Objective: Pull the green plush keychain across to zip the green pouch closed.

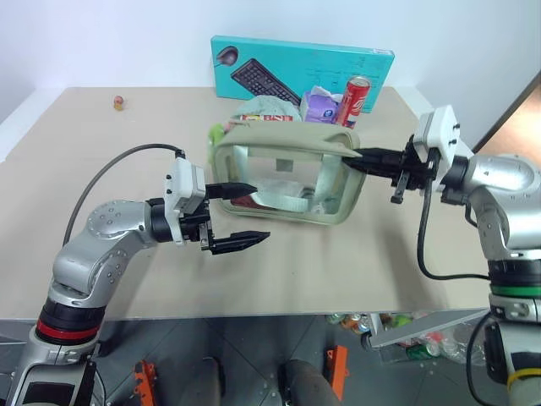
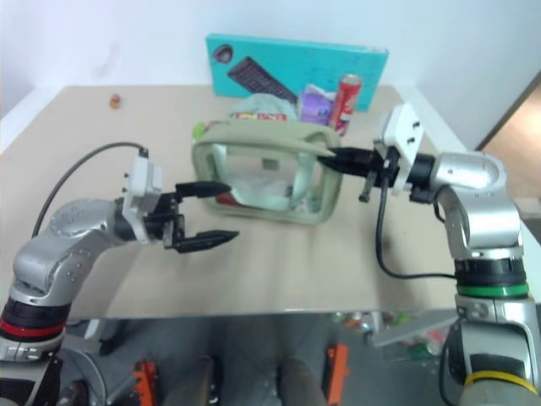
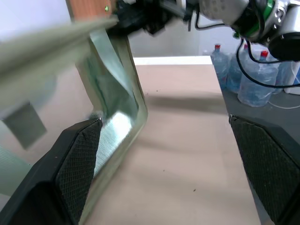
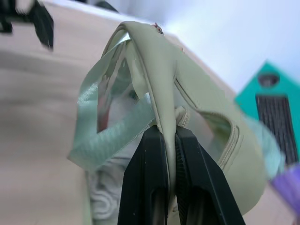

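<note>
The green pouch (image 1: 287, 173) stands mid-table, a pale sage bag with clear window sides, its top gaping. A bit of lime-green fuzz, the green plush keychain (image 1: 217, 133), shows at the pouch's top left corner. My right gripper (image 1: 362, 157) reaches in level from the right and is shut on the pouch's top right edge; in the right wrist view the fingers (image 4: 154, 154) pinch the fabric rim (image 4: 164, 84). At the pouch's left end my left gripper (image 1: 251, 213) is open, its upper finger in front of the window and its lower finger over bare table. Nothing is between its pads (image 3: 79, 154).
A teal keyboard box (image 1: 300, 72) lies behind the pouch, with a red can (image 1: 355, 95) and a purple packet (image 1: 321, 106) in front of it. At the far left sits a small round object (image 1: 118, 102). Water bottles (image 3: 243, 75) stand on the floor past the table's right edge.
</note>
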Controlling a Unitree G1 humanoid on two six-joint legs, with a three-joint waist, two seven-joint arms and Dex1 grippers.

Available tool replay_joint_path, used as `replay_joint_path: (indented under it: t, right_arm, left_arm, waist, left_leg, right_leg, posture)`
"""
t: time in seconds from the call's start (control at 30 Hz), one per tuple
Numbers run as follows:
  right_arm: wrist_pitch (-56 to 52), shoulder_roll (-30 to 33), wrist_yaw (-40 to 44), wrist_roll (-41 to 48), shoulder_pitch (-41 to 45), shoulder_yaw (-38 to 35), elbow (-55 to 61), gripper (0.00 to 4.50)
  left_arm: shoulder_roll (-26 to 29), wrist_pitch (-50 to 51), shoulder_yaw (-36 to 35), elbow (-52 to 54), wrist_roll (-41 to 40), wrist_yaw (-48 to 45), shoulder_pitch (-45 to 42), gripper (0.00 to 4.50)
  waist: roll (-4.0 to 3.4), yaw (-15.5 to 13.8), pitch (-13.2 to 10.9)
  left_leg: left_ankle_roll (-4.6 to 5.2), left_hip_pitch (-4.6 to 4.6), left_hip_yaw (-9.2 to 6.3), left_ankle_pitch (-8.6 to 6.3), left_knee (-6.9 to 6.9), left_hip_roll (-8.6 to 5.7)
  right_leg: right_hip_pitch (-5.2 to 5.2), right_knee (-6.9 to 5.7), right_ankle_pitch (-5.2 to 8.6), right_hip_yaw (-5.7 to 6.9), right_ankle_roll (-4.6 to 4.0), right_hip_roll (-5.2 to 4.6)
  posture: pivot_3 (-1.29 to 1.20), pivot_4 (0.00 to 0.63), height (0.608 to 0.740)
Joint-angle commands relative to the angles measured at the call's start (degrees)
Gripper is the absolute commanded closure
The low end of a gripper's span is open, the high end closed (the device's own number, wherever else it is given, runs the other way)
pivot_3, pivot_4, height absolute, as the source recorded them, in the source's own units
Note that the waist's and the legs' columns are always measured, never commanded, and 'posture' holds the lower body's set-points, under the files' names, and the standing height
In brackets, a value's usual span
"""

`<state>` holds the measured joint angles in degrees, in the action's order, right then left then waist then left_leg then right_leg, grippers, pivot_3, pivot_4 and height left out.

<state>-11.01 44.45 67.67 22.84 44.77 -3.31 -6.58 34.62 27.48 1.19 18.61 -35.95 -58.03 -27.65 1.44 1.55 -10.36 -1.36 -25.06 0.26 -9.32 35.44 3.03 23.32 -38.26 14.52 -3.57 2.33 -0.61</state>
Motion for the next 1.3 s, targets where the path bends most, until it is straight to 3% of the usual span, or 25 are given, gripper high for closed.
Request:
replay_joint_path:
  t: [0.03, 0.6, 0.8, 1.13, 1.3]
  right_arm:
    - [3.44, -0.62, 2.28, 0.29, 1.16, -0.51, -1.77, 4.48]
    - [6.32, 0.02, 3.86, -0.34, -4.75, -0.95, -1.91, 4.48]
    - [-1.98, 0.06, 2.14, 3.46, -7.47, -1.94, 1.73, 4.48]
    - [-15.35, -0.21, 1.22, 6.82, -6.58, -1.23, 2.32, 4.48]
    - [-13.25, -0.63, -0.24, 5.20, -6.16, -1.70, 2.47, 2.84]
  left_arm:
    - [0.70, 0.06, -1.63, 2.63, -0.52, 0.82, 0.94, 0.00]
    - [2.74, 2.66, -6.08, 1.44, -4.73, 2.37, 0.41, 0.00]
    - [3.48, 8.60, -13.47, 1.94, -12.96, 7.10, -0.32, 0.00]
    - [3.62, 5.85, -13.29, 1.95, -8.65, 9.60, -0.91, 0.00]
    - [4.02, 5.86, -12.66, 3.31, -8.35, 8.94, 0.67, 0.00]
  waist:
    - [0.01, -0.02, 0.00]
    - [0.00, -0.20, -0.01]
    - [0.00, -0.11, 0.00]
    - [0.00, -0.11, 0.00]
    - [0.00, -0.11, 0.00]
  left_leg:
    - [-0.01, -0.01, 0.00, -0.01, -0.01, -0.01]
    - [-0.04, 0.01, 0.01, -0.01, 0.04, 0.00]
    - [-0.04, 0.02, -0.02, -0.01, 0.04, 0.02]
    - [-0.09, 0.06, -0.02, 0.02, 0.07, 0.08]
    - [-0.10, 0.06, -0.02, 0.03, 0.06, 0.17]
  right_leg:
    - [0.00, 0.00, 0.00, 0.00, -0.01, -0.01]
    - [-0.02, 0.00, 0.00, 0.00, 0.02, -0.02]
    - [-0.02, -0.01, 0.01, 0.03, 0.05, -0.01]
    - [-0.04, -0.02, -0.01, 0.02, 0.07, 0.07]
    - [-0.03, -0.02, -0.01, 0.01, 0.08, 0.17]
  posture:
    - [0.00, 0.150, 0.740]
    - [0.00, 0.150, 0.740]
    - [0.00, 0.150, 0.740]
    - [0.00, 0.150, 0.740]
    - [0.00, 0.150, 0.740]
